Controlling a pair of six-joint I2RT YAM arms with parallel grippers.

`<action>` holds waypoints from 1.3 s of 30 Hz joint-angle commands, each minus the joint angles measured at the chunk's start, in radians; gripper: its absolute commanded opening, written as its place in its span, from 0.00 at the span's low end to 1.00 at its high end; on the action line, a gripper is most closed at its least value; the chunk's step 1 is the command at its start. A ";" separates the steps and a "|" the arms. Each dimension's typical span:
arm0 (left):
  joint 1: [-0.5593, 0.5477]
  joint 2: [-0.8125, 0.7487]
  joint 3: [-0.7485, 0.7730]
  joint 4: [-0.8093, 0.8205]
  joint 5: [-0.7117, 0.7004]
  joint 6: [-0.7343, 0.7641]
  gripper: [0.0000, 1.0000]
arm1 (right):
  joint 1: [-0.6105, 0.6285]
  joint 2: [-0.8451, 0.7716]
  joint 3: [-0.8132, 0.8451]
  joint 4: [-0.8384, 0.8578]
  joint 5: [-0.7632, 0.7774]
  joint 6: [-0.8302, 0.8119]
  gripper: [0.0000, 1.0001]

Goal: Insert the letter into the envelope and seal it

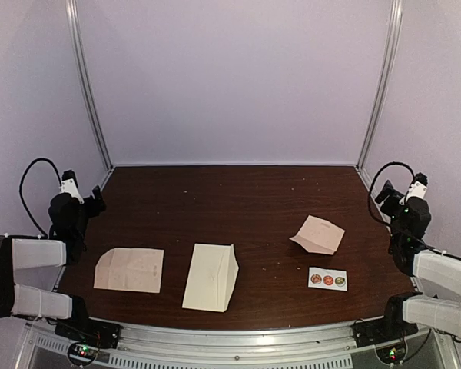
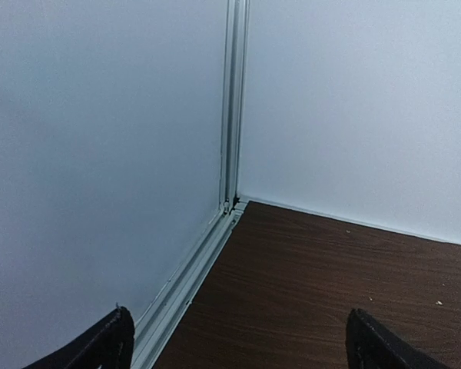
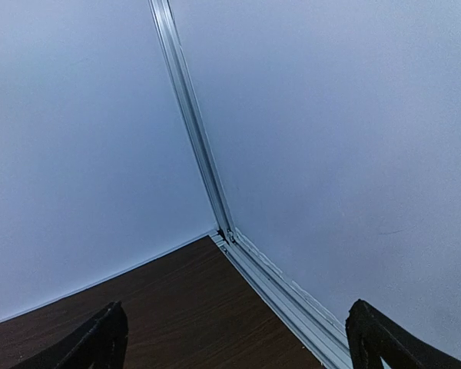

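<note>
Folded back at the near table edge, both arms sit well apart from the cream, long rectangular paper envelope (image 1: pixel 210 277). It lies flat on the dark brown wooden table (image 1: pixel 238 192), toward the front, its pointed flap on its right side. Each wrist view shows black fingers spread wide on nothing: the left gripper (image 2: pixel 238 342) and the right gripper (image 3: pixel 234 342) face the enclosure's back corners. Just left of the envelope lies a pinkish creased paper sheet (image 1: pixel 129 270). Right of the envelope and farther back is a folded pinkish paper (image 1: pixel 317 234), and nearer the front on that side a small white strip of round stickers (image 1: pixel 327 279).
</note>
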 commanded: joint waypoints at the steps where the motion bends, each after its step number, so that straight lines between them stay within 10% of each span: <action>1: -0.002 -0.022 -0.020 0.041 -0.045 -0.010 0.98 | -0.001 -0.026 -0.013 -0.027 0.048 0.031 1.00; 8: -0.002 -0.083 -0.064 0.051 -0.089 -0.031 0.97 | -0.001 -0.029 -0.008 -0.029 -0.055 -0.009 1.00; 13: -0.003 -0.224 0.119 -0.415 -0.086 -0.253 0.98 | 0.000 -0.024 0.020 -0.060 -0.160 -0.033 1.00; 22: -0.014 -0.266 0.605 -0.887 0.390 -0.245 0.98 | 0.048 0.046 0.182 -0.285 -0.338 -0.029 0.99; 29: -0.228 -0.003 0.960 -1.082 0.389 -0.063 0.98 | 0.309 0.221 0.429 -0.653 -0.290 -0.064 0.93; 39: -0.223 -0.006 0.785 -0.976 0.239 0.022 0.98 | 0.707 0.321 0.545 -1.099 -0.118 -0.005 0.92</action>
